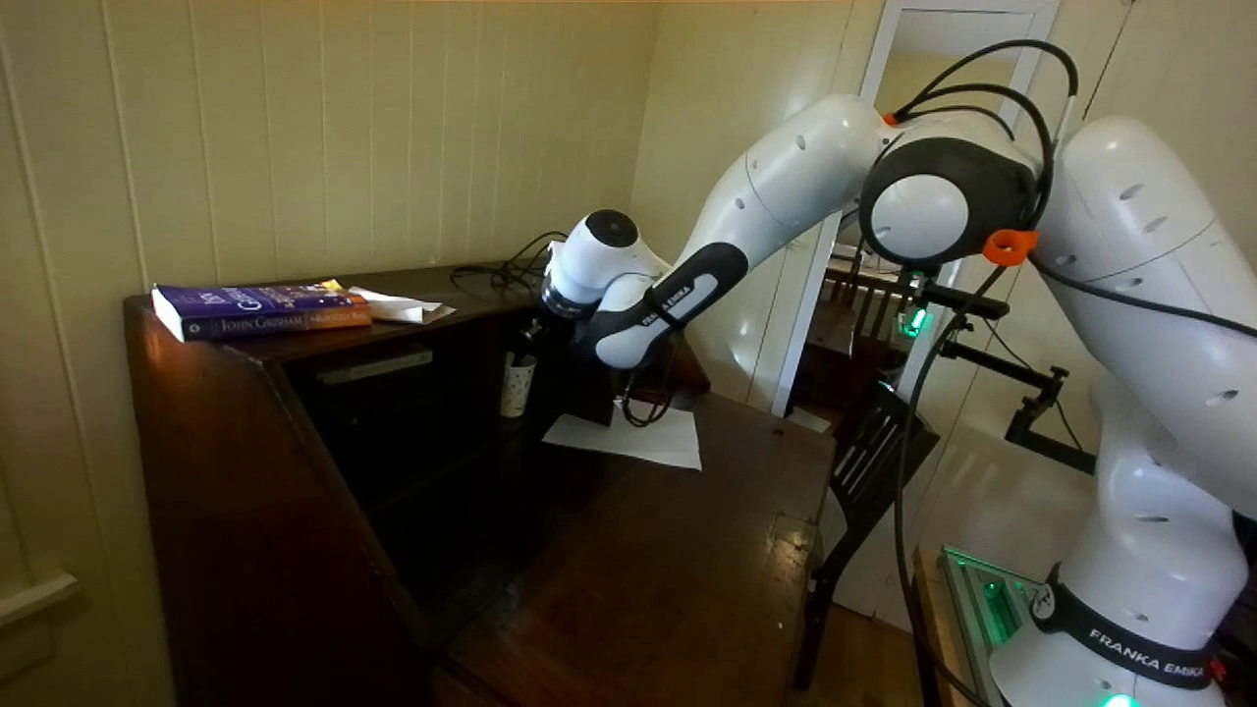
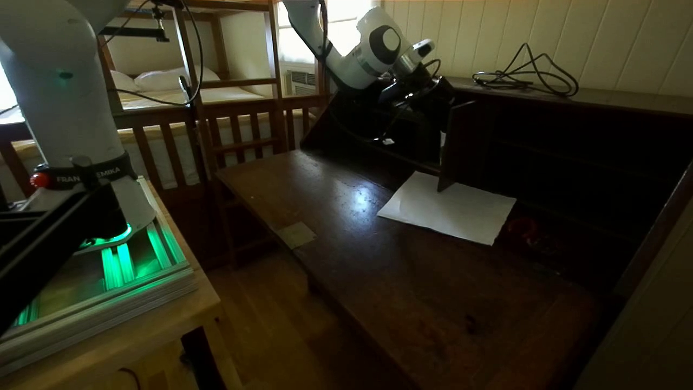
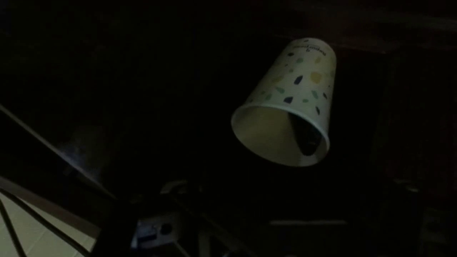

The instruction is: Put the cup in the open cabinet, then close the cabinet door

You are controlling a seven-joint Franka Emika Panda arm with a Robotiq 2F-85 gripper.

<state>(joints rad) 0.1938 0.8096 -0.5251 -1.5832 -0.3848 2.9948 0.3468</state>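
The white cup (image 1: pixel 518 385) with coloured specks appears nearly upright in the dark interior of the wooden cabinet (image 1: pixel 201 412). In the wrist view the cup (image 3: pixel 285 85) turns its mouth toward my gripper (image 3: pixel 291 185), and a dark rounded shape of unclear kind shows inside it. My fingers are barely visible in the shadow, spread wide, with the cup ahead of them and not gripped. Whether they touch its rim cannot be made out. A dark brown panel, the cabinet door (image 2: pixel 460 143), juts out open over a white sheet. The cup is mostly hidden in one exterior view.
A white paper sheet (image 2: pixel 452 208) lies on the desk surface (image 2: pixel 346 238), under the door's lower edge. On the cabinet top are a book (image 1: pixel 260 309), crumpled paper (image 1: pixel 401 304) and a coiled black cable (image 2: pixel 520 81). A dark chair (image 1: pixel 874 471) stands by the desk.
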